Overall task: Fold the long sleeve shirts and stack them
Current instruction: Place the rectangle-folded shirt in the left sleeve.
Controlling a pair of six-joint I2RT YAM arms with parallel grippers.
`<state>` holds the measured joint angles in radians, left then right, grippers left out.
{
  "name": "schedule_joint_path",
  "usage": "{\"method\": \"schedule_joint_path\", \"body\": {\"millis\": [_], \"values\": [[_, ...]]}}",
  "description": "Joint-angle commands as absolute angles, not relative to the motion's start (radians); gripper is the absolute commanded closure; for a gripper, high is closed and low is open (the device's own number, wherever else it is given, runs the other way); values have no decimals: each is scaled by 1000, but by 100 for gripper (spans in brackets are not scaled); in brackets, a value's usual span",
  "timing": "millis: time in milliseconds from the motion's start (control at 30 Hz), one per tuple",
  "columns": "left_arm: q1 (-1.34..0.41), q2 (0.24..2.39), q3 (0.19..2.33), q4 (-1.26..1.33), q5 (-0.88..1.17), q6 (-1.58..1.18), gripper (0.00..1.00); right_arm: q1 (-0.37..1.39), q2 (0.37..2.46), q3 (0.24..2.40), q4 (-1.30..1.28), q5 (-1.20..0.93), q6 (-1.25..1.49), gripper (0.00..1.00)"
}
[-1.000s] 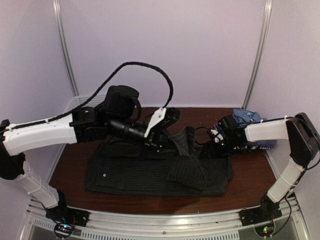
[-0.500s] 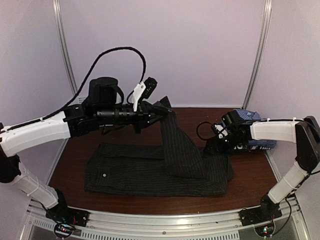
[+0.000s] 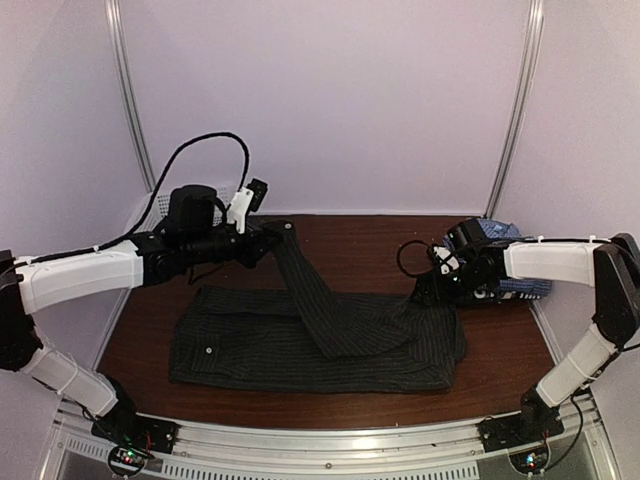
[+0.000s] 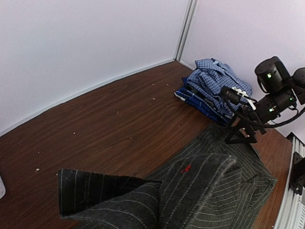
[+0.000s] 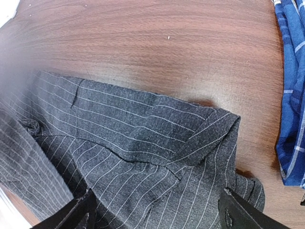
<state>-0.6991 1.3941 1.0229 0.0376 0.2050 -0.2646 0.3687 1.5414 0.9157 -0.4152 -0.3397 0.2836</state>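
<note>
- On the table (image 3: pixel 360 235), the black shirt (image 3: pixel 300 355) lies spread flat from left to right, towards the near edge; fine light pinstripes cover it.
- Its sleeve (image 3: pixel 310 300) rises from the middle of the shirt and slants up and left towards the far side, its end off the table.
- The left gripper (image 3: pixel 272 230) is clamped on the sleeve's end and holds it in the air above the far left part of the table. In the left wrist view the held end fills the bottom of the picture and the fingers themselves are hidden.
- The right gripper (image 3: pixel 428 292) hangs over the shirt's far right corner with its jaws spread wide and nothing held between them. In the right wrist view its fingertips (image 5: pixel 83 212) stand either side of rumpled pinstriped cloth; whether they touch it I cannot tell.
- A stack of blue-white checked shirts (image 3: pixel 492 232) sits at the far right of the table, just beside the black shirt's corner and partly behind the right arm.
- A white mesh basket (image 3: pixel 152 207) shows at the far left, behind the left arm.
- Pale walls close the table in on three sides.
</note>
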Motion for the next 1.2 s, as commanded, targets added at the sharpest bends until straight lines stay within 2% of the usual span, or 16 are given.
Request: {"method": "schedule_joint_path", "body": {"millis": [0,533,933,1167], "values": [[-645,1338,935,154,176,-287,100,363,1530,929,-401,-337,275,11],[-569,1306,729,253,127,-348,100,364,1561,927,-377,-371,269,11],[-547,1193,615,271,-9,-365,100,363,1562,924,-374,-378,267,11],[-546,1211,485,293,-77,-431,95,364,1566,912,-359,-385,270,10]]}}
